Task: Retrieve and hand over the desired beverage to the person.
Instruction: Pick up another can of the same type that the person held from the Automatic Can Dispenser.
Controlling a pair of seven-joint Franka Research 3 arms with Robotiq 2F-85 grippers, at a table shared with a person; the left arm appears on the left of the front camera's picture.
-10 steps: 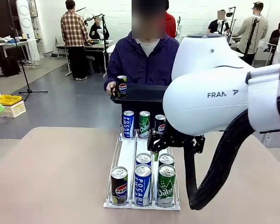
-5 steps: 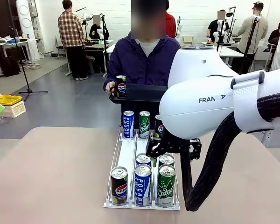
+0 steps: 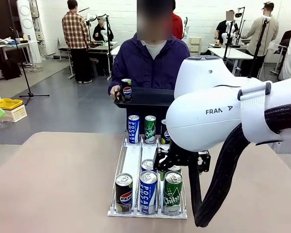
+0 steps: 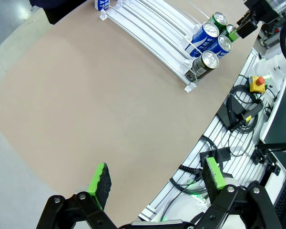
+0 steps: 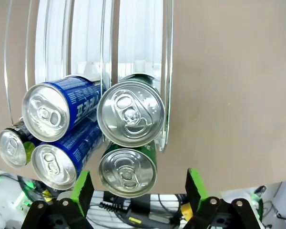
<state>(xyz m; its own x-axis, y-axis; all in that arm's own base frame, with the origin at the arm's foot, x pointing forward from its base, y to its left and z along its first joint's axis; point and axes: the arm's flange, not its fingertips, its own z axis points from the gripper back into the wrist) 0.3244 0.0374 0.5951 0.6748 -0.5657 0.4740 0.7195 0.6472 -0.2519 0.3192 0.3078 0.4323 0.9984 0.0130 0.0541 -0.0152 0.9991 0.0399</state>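
Green can (image 5: 127,171) at front of rack (image 5: 133,28) lane on counter (image 5: 229,71), below right gripper (image 5: 138,176) with fingers spread and empty, left gripper (image 4: 155,176) likewise spread: descend straight, straddle it clear of neighbouring blue can (image 5: 54,166), pinch mid-body, lift toward person (image 3: 150,63).

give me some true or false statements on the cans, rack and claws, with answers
The right claw hangs open above the green cans. True.
The left claw grips a can. False: it is open and empty over the table.
A Pepsi can stands on the black tray by the person. True.
The rack's front row is all green. False: a black can, a blue can, one green.
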